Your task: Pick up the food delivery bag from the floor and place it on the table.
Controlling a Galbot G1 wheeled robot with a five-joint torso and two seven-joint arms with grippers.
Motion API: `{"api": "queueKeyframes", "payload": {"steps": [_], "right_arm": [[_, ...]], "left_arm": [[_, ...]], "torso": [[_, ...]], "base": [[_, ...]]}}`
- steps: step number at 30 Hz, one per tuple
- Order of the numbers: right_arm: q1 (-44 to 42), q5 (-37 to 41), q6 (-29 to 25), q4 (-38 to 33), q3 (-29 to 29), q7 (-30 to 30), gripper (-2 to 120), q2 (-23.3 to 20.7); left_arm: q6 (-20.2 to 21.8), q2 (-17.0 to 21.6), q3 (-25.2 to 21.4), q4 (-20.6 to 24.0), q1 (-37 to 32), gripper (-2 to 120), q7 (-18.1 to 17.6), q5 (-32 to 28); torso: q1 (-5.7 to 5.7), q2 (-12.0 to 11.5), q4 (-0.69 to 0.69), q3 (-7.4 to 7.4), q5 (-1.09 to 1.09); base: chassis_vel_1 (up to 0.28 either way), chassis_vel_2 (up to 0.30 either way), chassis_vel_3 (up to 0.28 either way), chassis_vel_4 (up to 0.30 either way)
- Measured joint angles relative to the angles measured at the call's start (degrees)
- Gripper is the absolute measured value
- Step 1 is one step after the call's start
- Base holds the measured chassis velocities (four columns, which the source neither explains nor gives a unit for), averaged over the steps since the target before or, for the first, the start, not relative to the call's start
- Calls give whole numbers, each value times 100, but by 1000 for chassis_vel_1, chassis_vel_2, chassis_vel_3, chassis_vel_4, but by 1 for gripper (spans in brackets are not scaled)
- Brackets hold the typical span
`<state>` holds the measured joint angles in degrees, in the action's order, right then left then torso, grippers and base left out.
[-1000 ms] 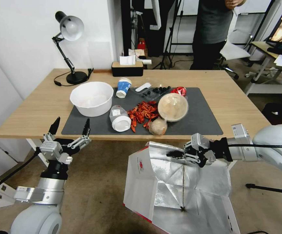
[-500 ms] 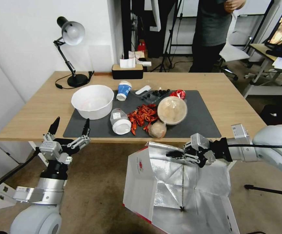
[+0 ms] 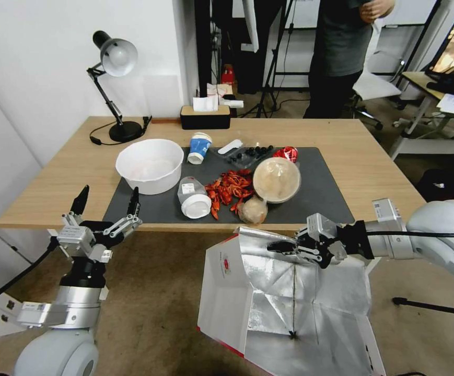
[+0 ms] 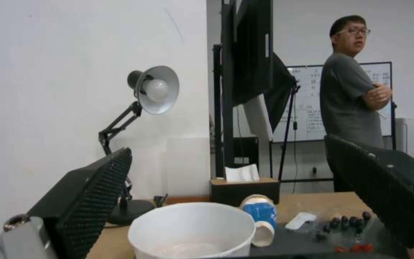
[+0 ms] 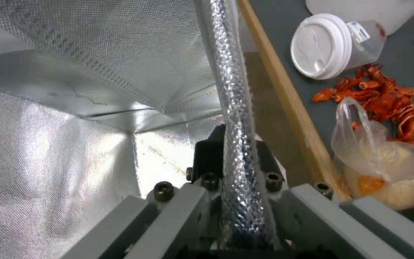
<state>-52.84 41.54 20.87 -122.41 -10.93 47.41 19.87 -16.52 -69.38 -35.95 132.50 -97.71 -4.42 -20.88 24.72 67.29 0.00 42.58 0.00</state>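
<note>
The right gripper [image 3: 284, 246] is pinching the food delivery bag [image 3: 289, 300] rim in its fingers, needing lift onto the table [image 3: 378, 172] beyond; left gripper [image 3: 106, 201] is idling wide.

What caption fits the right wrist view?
Right pincer clamps the foil-lined rim of the food delivery bag beside the table edge.

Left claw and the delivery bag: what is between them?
Bare brown floor in the head view; the open left claw hovers apart from the bag.
</note>
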Motion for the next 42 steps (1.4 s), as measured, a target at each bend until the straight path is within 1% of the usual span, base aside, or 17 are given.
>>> {"api": "queueKeyframes", "payload": {"steps": [13, 15, 17, 18, 19, 21, 24, 25, 26, 28, 29, 31, 34, 36, 37, 40, 42], "right_arm": [[-316, 179, -14, -62, -402, -33, 0, -53], [-427, 323, -7, -99, -570, -90, 0, -68], [-436, 337, -6, -101, -586, -97, 0, -69], [-543, 514, 21, -115, -811, -185, 0, -91], [-573, 580, 32, -119, -884, -224, 0, -105], [-573, 580, 32, -119, -884, -224, 0, -105], [-614, 833, 82, -129, -1039, -360, 0, -146], [-613, 1050, 127, -150, -1105, -494, 0, -166], [-613, 1050, 127, -150, -1105, -494, 0, -166], [-577, 1360, 225, -188, -1158, -776, 0, -177], [-577, 1360, 225, -188, -1158, -776, 0, -177], [-490, 1728, 342, -218, -1176, -1108, 0, -202], [-440, 1904, 402, -218, -1191, -1243, 0, -219], [-354, 2238, 519, -219, -1239, -1497, 0, -255], [-354, 2238, 519, -219, -1239, -1497, 0, -255], [-197, 2958, 787, -294, -1336, -2026, 0, -307], [-159, 3119, 854, -309, -1359, -2138, 0, -324]], "left_arm": [[5, 2, 22, 12, 9, 100, -5, -10], [5, 11, 18, 4, 20, 100, -5, -19], [5, 14, 17, 3, 21, 100, -6, -21], [6, 41, 9, -8, 27, 100, -6, -37], [6, 47, 8, -11, 28, 100, -6, -42], [6, 47, 8, -11, 28, 100, -6, -42], [7, 60, 15, -29, 36, 100, -7, -52], [8, 60, 25, -45, 42, 100, -7, -52], [8, 60, 25, -45, 42, 100, -7, -52], [8, 62, 33, -64, 42, 100, -8, -52], [8, 62, 33, -64, 42, 100, -8, -52], [5, 76, 32, -83, 50, 100, -13, -54], [2, 79, 31, -90, 54, 100, -15, -56], [-6, 80, 33, -110, 68, 100, -18, -58], [-6, 80, 33, -110, 68, 100, -18, -58], [-11, 88, 53, -144, 102, 100, -26, -62], [-11, 99, 57, -156, 113, 100, -35, -67]], "torso": [[-16, -36, 0, -20, 0], [-18, -41, 0, -23, 0], [-19, -41, 0, -23, 0], [-20, -45, 0, -25, 1], [-21, -47, 0, -26, 0], [-21, -47, 0, -26, 0], [-23, -51, 0, -29, 1], [-25, -53, 0, -30, -1], [-25, -53, 0, -30, -1], [-26, -56, 0, -32, 0], [-26, -56, 0, -32, 0], [-27, -60, 0, -34, 1], [-27, -61, 0, -34, 0], [-28, -62, 0, -35, 0], [-28, -62, 0, -35, 0], [-30, -65, 0, -37, 0], [-30, -66, 0, -37, 0]], "base": [[0, 0, 0, 0], [0, 0, 0, 0], [0, 0, 0, 0], [0, 0, 0, 0], [0, 0, 0, 0], [0, 0, 0, 0], [0, 0, 0, 0], [0, 0, 0, 0], [0, 0, 0, 0], [0, 0, 0, 0], [0, 0, 0, 0], [0, 0, 0, 0], [0, 0, 0, 0], [0, 0, 0, 0], [0, 0, 0, 0], [0, 0, 0, 0], [0, 0, 0, 0]]}}
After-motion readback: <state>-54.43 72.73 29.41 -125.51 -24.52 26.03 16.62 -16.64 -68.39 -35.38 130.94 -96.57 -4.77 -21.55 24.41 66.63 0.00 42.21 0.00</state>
